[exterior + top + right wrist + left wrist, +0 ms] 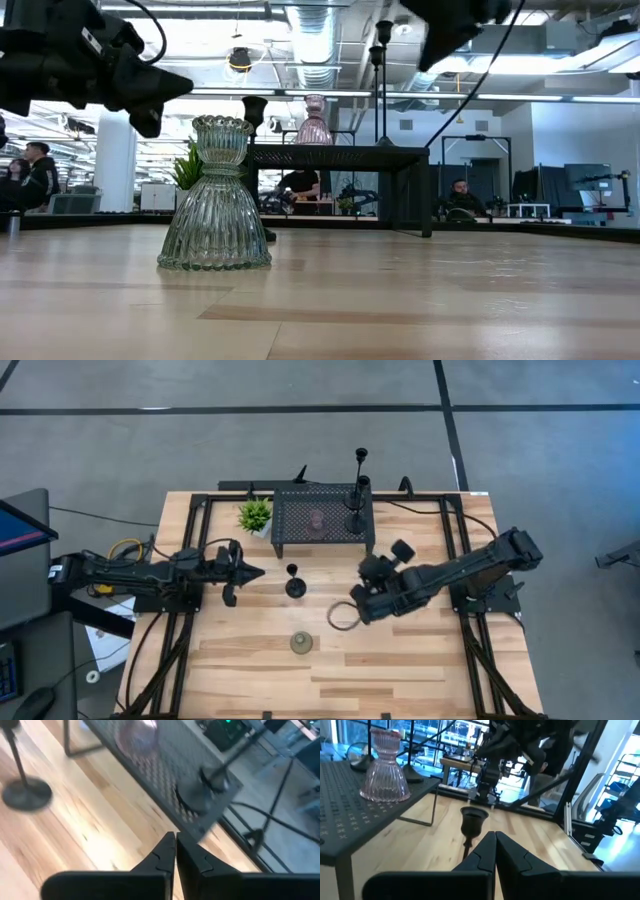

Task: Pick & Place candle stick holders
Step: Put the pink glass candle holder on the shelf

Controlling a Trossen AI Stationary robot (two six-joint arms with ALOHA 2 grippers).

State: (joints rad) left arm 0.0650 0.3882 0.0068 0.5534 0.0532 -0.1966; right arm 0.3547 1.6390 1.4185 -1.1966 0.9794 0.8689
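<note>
From above I see my right hand (370,559) pressed together, empty, over the surface (420,670), the olive holder (301,643) near it. My left hand (252,572), also pressed together, points at the short black holder (295,584). The stand (322,520) carries the pink holder (317,520) and two black holders (356,510)

Low view: the olive holder stands upright

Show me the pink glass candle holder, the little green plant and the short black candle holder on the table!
pink glass candle holder (384,775): left wrist view, on its ribbed flared body.
green plant (255,514): high view, on its leaves.
short black candle holder (295,587): high view, on its round base.
</note>
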